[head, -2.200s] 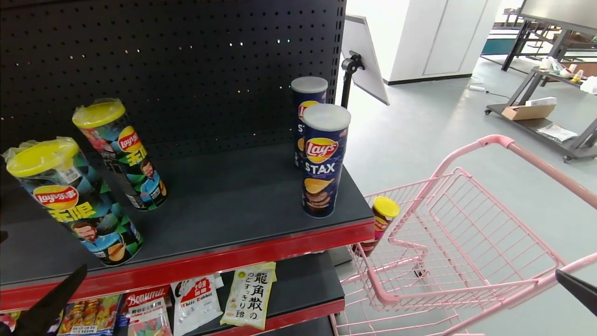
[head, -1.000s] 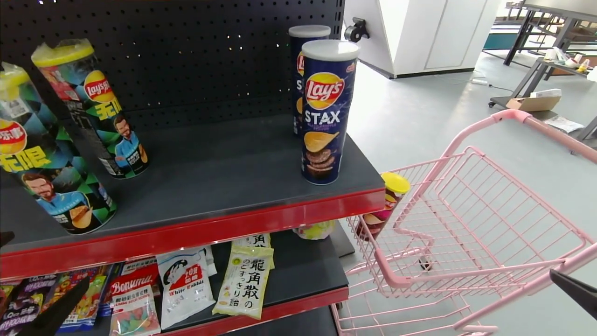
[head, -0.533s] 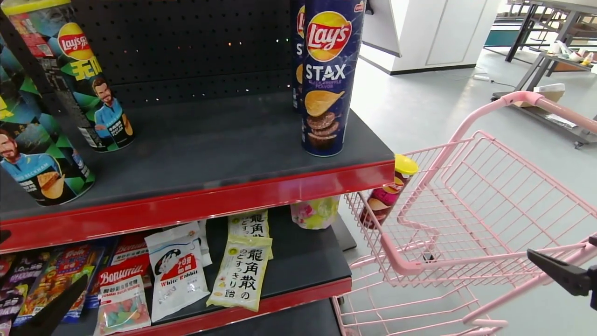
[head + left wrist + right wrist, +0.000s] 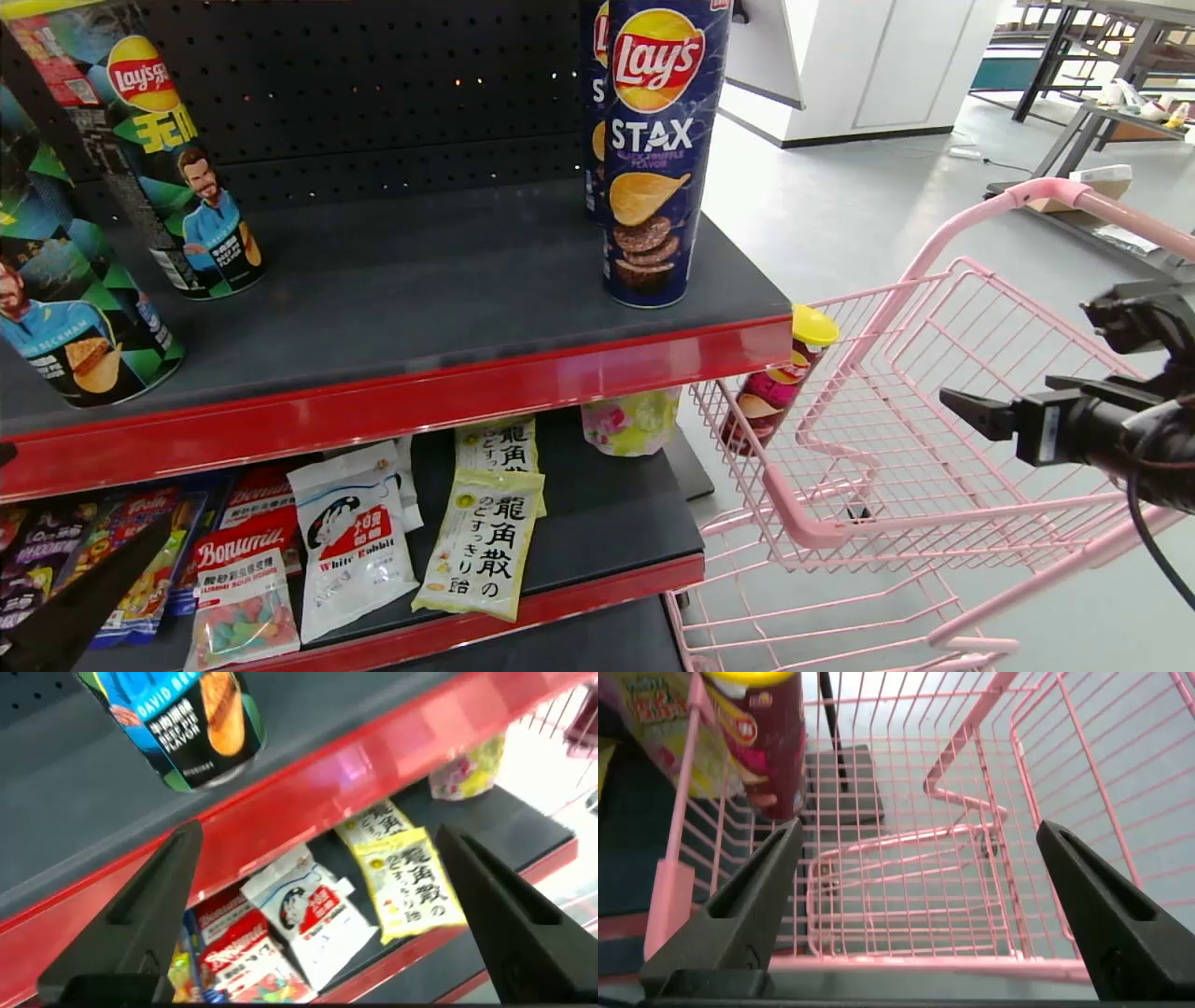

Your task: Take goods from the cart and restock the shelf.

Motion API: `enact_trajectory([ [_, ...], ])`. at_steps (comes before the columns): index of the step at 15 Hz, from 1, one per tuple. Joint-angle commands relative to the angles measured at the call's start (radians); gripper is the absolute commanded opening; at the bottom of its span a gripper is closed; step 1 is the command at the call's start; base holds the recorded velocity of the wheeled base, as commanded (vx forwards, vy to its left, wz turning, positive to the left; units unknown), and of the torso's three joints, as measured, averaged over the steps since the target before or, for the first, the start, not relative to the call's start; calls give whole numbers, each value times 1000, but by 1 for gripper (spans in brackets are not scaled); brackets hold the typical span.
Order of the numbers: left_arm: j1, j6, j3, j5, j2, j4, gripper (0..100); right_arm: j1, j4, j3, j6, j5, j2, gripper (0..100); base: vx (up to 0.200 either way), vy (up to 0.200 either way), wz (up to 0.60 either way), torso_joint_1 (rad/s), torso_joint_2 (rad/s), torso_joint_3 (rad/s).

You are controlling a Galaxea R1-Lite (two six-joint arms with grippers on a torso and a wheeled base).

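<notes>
- the right claw (image 4: 915, 831) has moved across from the 4 o'clock corner of the head view to about 3 o'clock and now hangs over the pink cart (image 4: 934, 280). its fingers are spread wide and hold nothing.
- that reads as the start of a reach for stock, so i judge the pick has only begun and nothing is gripped yet.
- the maroon can (image 4: 780, 392) with the yellow lid is the one item left in the cart. it stands tilted at roughly 4 o'clock of the head view, in the cart's corner nearest the shelf (image 4: 420, 392). it seems to lean on the wire wall, though its base is hard to make out.
- the left claw (image 4: 318, 831) sits low at 8 o'clock, just as before, by the red shelf edge. it is spread apart and empty, with the snack packets (image 4: 481, 546) on the lower shelf beyond it.
- compared with the earlier frames the whole head view has dropped, so that is the camera moving. the blue can (image 4: 653, 159) and green cans (image 4: 201, 177) have not shifted on the shelf.
- there is bare shelf between those cans, at 11 o'clock, where the maroon can could go.
</notes>
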Motion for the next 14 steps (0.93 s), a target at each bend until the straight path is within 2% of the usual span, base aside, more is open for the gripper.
enact_trajectory([
  [1,0,-21,-38,-1,60,1,100,3,-174,-54,30,-10,229,100,0,0,0,0,0,0],
  [4,0,-21,-52,-1,76,1,100,-23,-295,33,32,-10,274,100,0,0,0,0,0,0],
  [7,0,-21,-46,-1,76,1,100,-15,-337,82,44,138,275,100,0,0,0,0,0,0],
  [9,-1,-21,-47,-1,78,1,100,-12,-340,61,109,275,317,100,0,0,0,0,0,0],
  [11,-1,-21,-52,-1,83,1,100,17,-383,21,130,304,378,100,0,0,0,0,0,0],
  [13,0,-21,-64,-1,89,1,100,25,-392,-39,132,427,426,100,0,0,0,0,0,0],
  [14,-1,-20,-70,-1,95,1,100,28,-392,-79,124,442,460,100,0,0,0,0,0,0],
])
